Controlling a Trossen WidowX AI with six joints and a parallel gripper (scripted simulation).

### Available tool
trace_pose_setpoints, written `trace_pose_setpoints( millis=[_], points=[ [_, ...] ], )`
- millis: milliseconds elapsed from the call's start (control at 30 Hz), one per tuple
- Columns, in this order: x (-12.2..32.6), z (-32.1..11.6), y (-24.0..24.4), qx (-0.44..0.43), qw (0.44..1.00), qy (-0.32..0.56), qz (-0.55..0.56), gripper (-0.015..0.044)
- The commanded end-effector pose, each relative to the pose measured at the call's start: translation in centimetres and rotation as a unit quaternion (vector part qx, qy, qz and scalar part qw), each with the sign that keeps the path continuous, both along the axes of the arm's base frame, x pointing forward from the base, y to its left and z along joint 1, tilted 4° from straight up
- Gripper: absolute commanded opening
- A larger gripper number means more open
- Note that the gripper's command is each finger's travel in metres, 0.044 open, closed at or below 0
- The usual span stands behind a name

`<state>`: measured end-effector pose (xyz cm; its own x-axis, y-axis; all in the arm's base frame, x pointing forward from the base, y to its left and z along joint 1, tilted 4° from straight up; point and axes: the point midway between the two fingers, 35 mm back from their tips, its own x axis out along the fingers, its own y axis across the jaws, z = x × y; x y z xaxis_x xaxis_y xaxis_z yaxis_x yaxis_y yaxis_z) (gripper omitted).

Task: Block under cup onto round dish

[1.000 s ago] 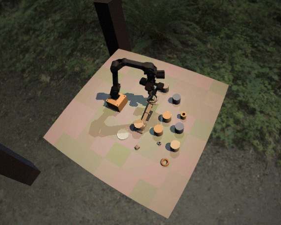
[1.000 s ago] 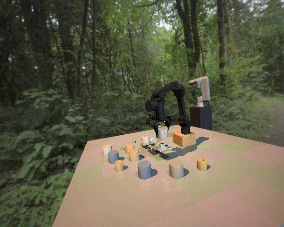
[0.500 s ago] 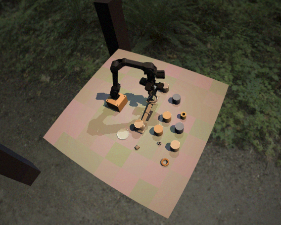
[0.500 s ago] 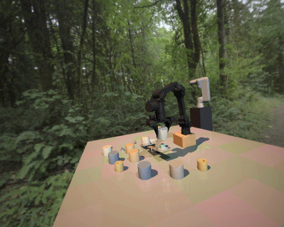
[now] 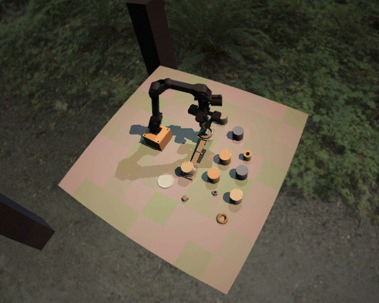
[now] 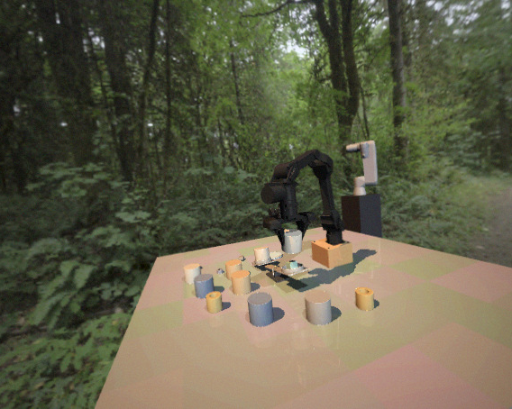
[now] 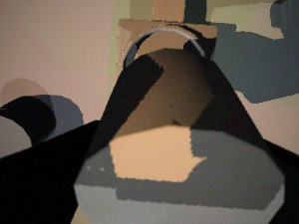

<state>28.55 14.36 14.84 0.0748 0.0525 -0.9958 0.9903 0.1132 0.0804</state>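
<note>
My gripper (image 5: 206, 125) (image 6: 293, 238) is shut on a pale grey cup (image 6: 293, 243) (image 7: 239, 170) and holds it upright in the air above one end of the balance (image 5: 198, 151) (image 6: 275, 269). Below it, a small teal block (image 6: 293, 265) sits uncovered on that end's plate, with a gap between block and cup. The other cup (image 5: 187, 167) (image 6: 261, 255) stands upright on the opposite end. The round white dish (image 5: 165, 181) (image 6: 278, 255) lies on the table beside that other end, with nothing on it. In the wrist view the held cup hides the block.
Several cylinders stand beside the balance, including orange ones (image 5: 225, 157) (image 5: 213, 175), blue-grey ones (image 5: 237, 133) (image 5: 241, 172) and a tan one (image 5: 235, 196). A small brown piece (image 5: 185, 198) and an orange ring (image 5: 222, 223) lie beyond the dish. The arm's orange base (image 5: 158, 138) is on the other side.
</note>
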Motion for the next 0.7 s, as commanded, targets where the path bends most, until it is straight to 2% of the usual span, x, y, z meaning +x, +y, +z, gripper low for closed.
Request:
trace_pose_setpoints(
  millis=[0,233,533,667],
  points=[
    [0.0,0.0,0.0,0.000,1.000,0.000,0.000,0.0000],
    [-1.6,-3.2,4.1,0.003,1.000,0.000,0.000,0.0000],
    [-6.2,-8.5,9.7,0.008,1.000,0.000,0.001,0.0000],
    [-7.2,-9.3,10.5,0.009,1.000,0.000,0.001,0.0000]
  ],
)
